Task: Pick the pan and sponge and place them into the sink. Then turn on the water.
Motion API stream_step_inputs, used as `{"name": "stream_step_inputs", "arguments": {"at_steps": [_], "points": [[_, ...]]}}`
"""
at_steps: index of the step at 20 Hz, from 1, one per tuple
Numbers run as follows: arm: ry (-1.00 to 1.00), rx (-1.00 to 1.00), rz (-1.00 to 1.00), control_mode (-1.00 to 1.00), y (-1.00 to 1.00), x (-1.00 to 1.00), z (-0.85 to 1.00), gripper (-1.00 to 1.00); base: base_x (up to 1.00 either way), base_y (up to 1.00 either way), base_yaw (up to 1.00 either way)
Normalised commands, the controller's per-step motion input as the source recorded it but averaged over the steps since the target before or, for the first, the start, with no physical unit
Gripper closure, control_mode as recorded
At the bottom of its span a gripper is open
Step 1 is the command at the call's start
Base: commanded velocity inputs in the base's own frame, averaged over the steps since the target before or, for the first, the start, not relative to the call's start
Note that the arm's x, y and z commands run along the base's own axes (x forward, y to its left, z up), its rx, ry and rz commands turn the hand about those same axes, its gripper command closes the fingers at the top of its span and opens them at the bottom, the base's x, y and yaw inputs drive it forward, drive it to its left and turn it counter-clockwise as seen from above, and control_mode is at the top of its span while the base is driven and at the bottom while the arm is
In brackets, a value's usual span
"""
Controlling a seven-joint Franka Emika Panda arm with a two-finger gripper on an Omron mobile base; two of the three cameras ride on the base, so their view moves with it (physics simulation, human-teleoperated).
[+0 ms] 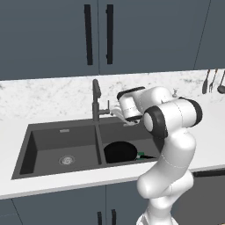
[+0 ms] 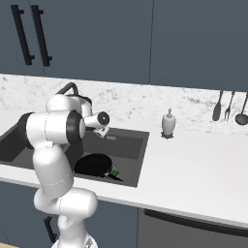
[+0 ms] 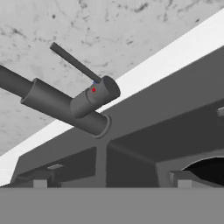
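Wide apart and empty stood the claw, its two dark fingertips spread at the bottom of the hand view, pointed at the faucet with its thin side lever at about 11 o'clock from the faucet body. In the left base view the claw hung just right of the faucet, over the back edge of the sink; most of it was in plain view, but its fingers were hard to make out there. The pan lay in the right basin, its handle running toward 3 o'clock and partly hidden behind the sink's front rim. The sponge showed as a small green sliver beside the pan's rim, partly covered by the pan's handle; in the right base view it lay at 4 o'clock from the pan. No stream could be made out under the spout. On the tabletop a white soap dispenser stood right of the sink, and utensils hung on the marble wall.
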Motion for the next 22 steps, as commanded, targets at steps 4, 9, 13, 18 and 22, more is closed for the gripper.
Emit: {"name": "stream_step_inputs", "arguments": {"at_steps": [4, 9, 13, 18, 22], "points": [[0.00, 0.03, 0.00, -1.00, 0.00, 0.18, 0.08, -1.00, 0.00, 0.00, 0.00], [0.00, 0.03, 0.00, -1.00, 0.05, 0.24, 0.03, -1.00, 0.00, 0.00, 0.00], [-0.04, 0.03, 0.00, -1.00, 0.09, 0.25, 0.01, -1.00, 0.00, 0.00, 0.00], [0.00, 0.02, 0.00, -1.00, 0.08, 0.28, 0.00, -1.00, 0.00, 0.00, 0.00], [0.00, 0.00, 0.00, -1.00, 0.14, 0.30, 0.00, -1.00, 0.00, 0.00, 0.00]]}}
